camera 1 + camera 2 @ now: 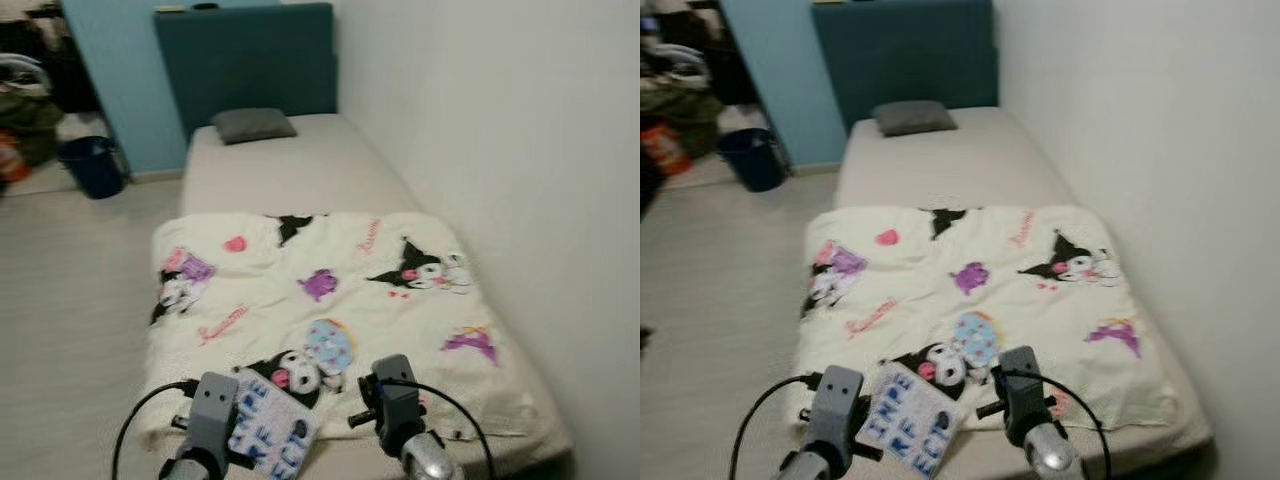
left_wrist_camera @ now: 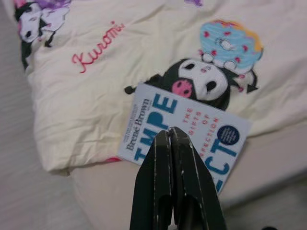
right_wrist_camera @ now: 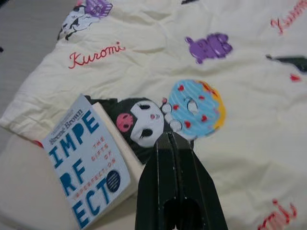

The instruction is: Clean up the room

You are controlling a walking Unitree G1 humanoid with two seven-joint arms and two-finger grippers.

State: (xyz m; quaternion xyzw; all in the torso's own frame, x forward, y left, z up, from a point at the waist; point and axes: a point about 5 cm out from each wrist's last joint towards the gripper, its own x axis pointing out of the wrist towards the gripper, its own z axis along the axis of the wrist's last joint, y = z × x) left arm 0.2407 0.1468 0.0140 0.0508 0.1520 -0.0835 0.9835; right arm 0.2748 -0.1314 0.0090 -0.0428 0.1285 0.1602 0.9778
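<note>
A white paperback book with big blue letters (image 1: 268,425) lies on the near end of a narrow bed with a beige mattress (image 1: 290,170), partly on the cream blanket printed with black-and-pink cartoon characters (image 1: 330,300), its lower corner reaching past the blanket edge onto bare mattress. Seen from the head camera, the book sits at about 6 o'clock, between the two arms.

The left gripper (image 2: 169,140) hovers above the book with its two black fingers pressed together, clenched on nothing; the book lies just past its tips, toward 12 o'clock in the wrist picture. The right gripper (image 3: 170,141) is likewise clenched and empty, over the blanket, with the book at about 9 o'clock from it.

A grey rectangular pillow (image 1: 252,124) rests at 12 o'clock, before the dark teal headboard (image 1: 250,60). A dark blue bucket (image 1: 92,165) stands on the floor near 10 o'clock.
</note>
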